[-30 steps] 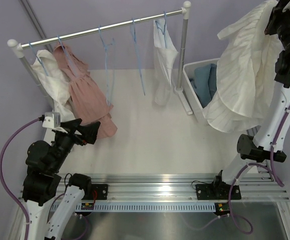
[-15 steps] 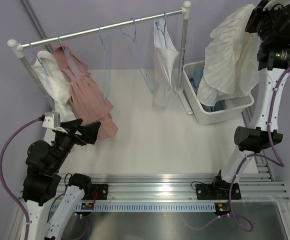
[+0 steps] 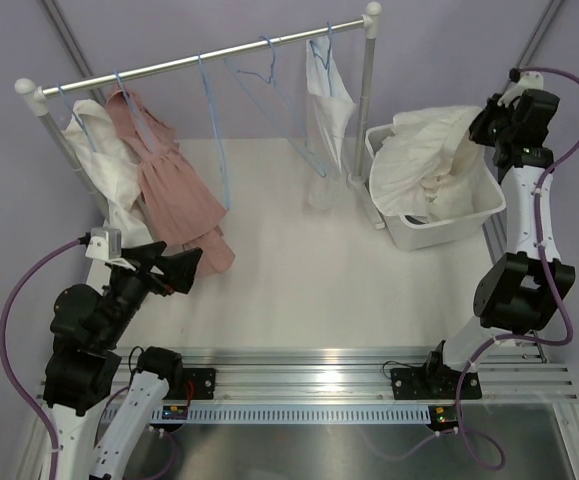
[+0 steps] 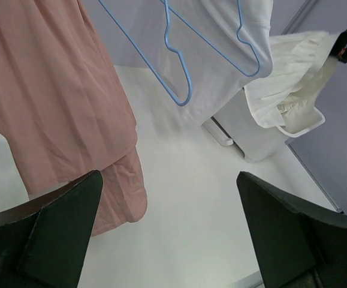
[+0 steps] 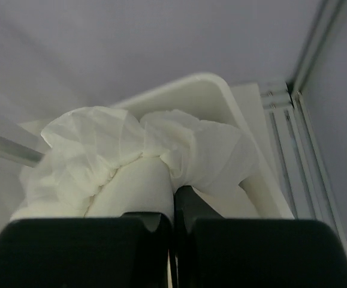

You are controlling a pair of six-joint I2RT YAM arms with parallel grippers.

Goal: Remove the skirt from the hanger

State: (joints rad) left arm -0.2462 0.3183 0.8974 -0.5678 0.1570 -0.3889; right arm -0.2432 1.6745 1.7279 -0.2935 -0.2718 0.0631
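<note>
The white skirt (image 3: 424,165) is off its hanger and heaped in the white plastic bin (image 3: 439,235) at the right of the table, filling most of it and bulging above the rim. The right gripper (image 5: 174,210) hangs over the bin's far corner with its two black fingers pressed together on a fold of that pale fabric; the wrist view shows the cloth pinched right between them. Over on the clothes rail (image 3: 199,62), two bare blue hangers (image 3: 269,75) dangle near the middle, one of them tilted. A pink dress (image 3: 174,195) and a white garment (image 3: 109,175) hang at the left end, and another white piece (image 3: 327,100) hangs by the right post, just beside the bin. The left gripper (image 3: 174,262) sits low near the pink dress's hem, fingers spread wide, holding nothing.
</note>
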